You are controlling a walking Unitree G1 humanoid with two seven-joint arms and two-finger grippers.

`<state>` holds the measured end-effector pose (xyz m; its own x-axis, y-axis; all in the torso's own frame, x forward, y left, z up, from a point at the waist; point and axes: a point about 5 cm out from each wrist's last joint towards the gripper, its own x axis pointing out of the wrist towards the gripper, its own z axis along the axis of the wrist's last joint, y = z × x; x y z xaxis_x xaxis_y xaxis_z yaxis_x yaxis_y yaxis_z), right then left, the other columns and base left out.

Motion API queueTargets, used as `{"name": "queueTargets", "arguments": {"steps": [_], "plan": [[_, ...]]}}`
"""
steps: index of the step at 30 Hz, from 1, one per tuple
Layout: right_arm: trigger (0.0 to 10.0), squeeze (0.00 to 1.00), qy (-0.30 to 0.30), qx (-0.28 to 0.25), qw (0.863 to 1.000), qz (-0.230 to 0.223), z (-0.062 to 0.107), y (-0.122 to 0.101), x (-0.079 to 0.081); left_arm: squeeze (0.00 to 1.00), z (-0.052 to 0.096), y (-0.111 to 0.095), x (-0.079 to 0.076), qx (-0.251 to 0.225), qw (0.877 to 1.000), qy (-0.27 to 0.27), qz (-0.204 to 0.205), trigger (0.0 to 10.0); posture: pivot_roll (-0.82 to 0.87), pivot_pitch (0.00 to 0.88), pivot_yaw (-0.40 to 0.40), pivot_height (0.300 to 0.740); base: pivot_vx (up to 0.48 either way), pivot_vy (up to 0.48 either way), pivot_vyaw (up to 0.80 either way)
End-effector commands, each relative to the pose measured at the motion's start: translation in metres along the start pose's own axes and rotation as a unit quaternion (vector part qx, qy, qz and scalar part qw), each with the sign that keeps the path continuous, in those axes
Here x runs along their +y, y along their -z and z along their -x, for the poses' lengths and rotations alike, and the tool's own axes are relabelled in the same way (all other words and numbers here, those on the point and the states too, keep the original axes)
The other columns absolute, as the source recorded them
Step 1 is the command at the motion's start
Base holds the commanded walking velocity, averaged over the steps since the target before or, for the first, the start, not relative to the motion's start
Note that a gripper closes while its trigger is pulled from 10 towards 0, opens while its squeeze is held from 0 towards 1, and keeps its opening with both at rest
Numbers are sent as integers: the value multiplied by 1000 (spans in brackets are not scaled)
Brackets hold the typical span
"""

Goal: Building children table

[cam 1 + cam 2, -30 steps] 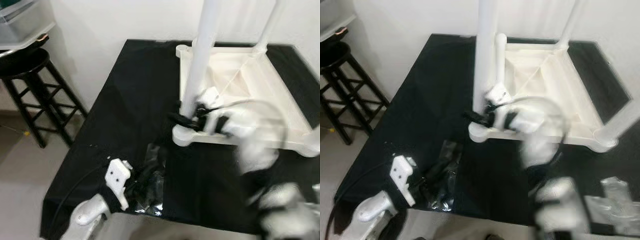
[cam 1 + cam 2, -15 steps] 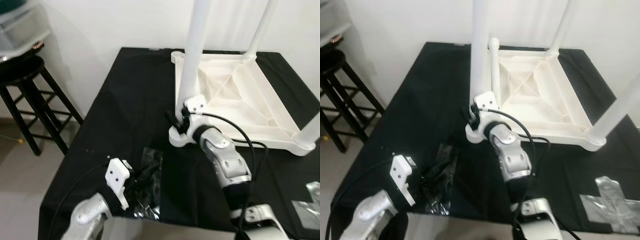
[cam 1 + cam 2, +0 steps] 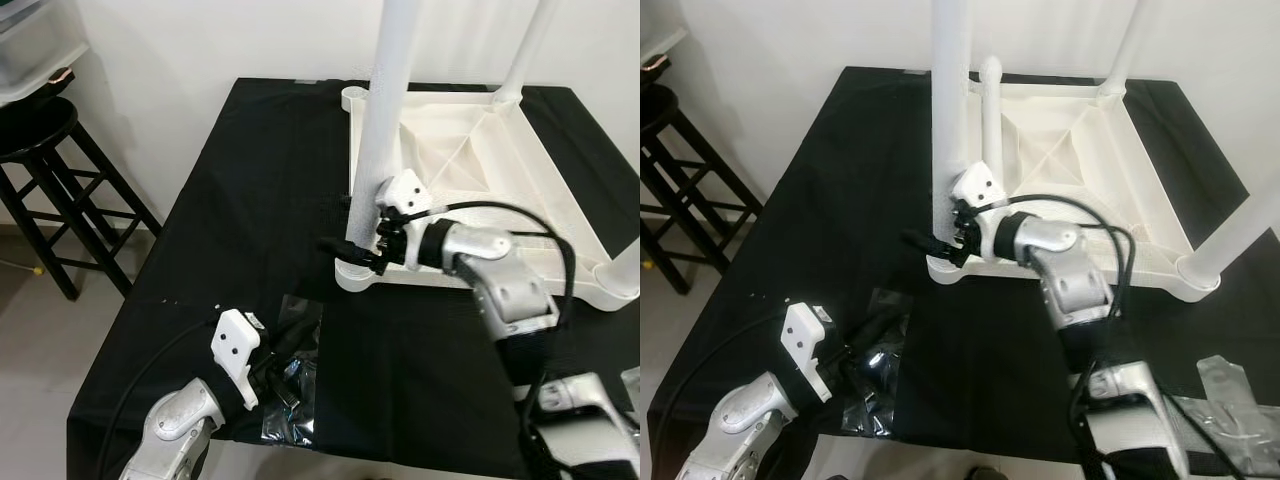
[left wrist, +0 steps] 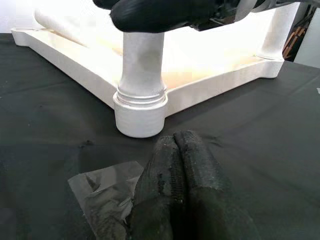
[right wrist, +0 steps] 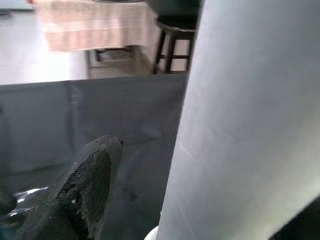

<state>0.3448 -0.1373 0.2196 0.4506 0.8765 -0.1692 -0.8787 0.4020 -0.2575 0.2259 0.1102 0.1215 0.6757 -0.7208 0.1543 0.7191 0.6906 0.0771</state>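
Note:
The white children's table (image 3: 480,170) lies upside down on a black-covered tabletop (image 3: 260,190), its legs pointing up. My right gripper (image 3: 345,250) is at the foot of the near-left leg (image 3: 385,120), just above its socket (image 3: 355,272). It is open and straddles the leg: one finger (image 5: 92,182) stands a little off the leg (image 5: 235,125). My left gripper (image 3: 285,362) rests near the front edge, its fingertips (image 4: 190,155) pressed shut, lying on a crumpled clear plastic bag (image 4: 102,192).
A black stool (image 3: 45,130) stands on the floor to the left of the tabletop. Two more white legs (image 3: 525,50) (image 3: 625,265) rise at the back and the right. Clear plastic (image 3: 1230,385) lies at the front right. The white wall is close behind.
The right arm was blurred in motion, then settled; its elbow has swung out to the right while the gripper stays at the leg's foot. The left gripper stays on the bag. The camera shifted.

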Motion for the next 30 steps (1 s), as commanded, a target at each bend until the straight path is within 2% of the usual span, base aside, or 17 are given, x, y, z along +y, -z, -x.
{"name": "queueTargets", "arguments": {"steps": [1,2,3,12,18,19,21,22,23,24,25,26,27,28,30], "plan": [[4392,0,-61,-12,998,-11,-8,1,6,0,2,5,-2,11,1000,-3,4,10000,27,110,-7,740,0,0,0],[4392,0,-61,-12,998,-11,-8,1,6,0,2,5,-2,11,1000,-3,4,10000,27,110,-7,740,0,0,0],[0,0,-66,-15,998,-19,-8,1,3,0,2,5,-2,11,1000,-3,3,10000,28,111,-6,740,0,0,0],[0,0,-79,-15,996,-31,-6,3,-5,0,2,4,-2,11,1000,-4,2,10000,32,115,-11,740,0,0,0],[0,0,-24,18,999,-33,-7,16,-2,0,2,3,-2,10,1000,-5,3,10000,25,125,-13,740,0,0,0],[0,0,29,35,998,-51,-14,25,4,0,3,2,-2,9,1000,-5,3,10000,19,132,-14,740,0,0,0],[0,0,29,35,998,-51,-14,25,4,0,3,2,-2,9,1000,-5,3,10000,19,132,-14,740,0,0,0],[0,0,134,41,986,-94,-25,36,10,0,4,2,-2,9,1000,-5,2,10000,15,133,-11,740,0,0,0],[0,0,134,41,986,-94,-25,36,10,0,4,2,-2,9,1000,-5,2,10000,15,133,-11,740,0,0,0],[0,0,264,36,951,-154,-31,50,24,0,4,2,-1,10,1000,-5,2,10000,19,136,-9,740,0,0,0],[0,0,264,36,951,-154,-31,50,24,0,4,2,-1,10,1000,-5,2,10000,19,136,-9,740,0,0,0],[0,0,313,39,928,-199,-39,62,50,0,5,2,0,11,1000,-5,1,10000,29,139,-1,740,0,0,0],[0,0,299,49,932,-198,-46,64,68,0,6,1,1,12,1000,-5,0,10000,7,135,13,740,0,0,0],[0,0,289,47,937,-190,-47,62,69,0,5,2,1,12,1000,-6,0,10000,8,134,7,740,0,0,0],[0,0,289,47,937,-190,-47,62,69,0,5,2,1,12,1000,-6,0,10000,8,134,7,740,0,0,0]]}}
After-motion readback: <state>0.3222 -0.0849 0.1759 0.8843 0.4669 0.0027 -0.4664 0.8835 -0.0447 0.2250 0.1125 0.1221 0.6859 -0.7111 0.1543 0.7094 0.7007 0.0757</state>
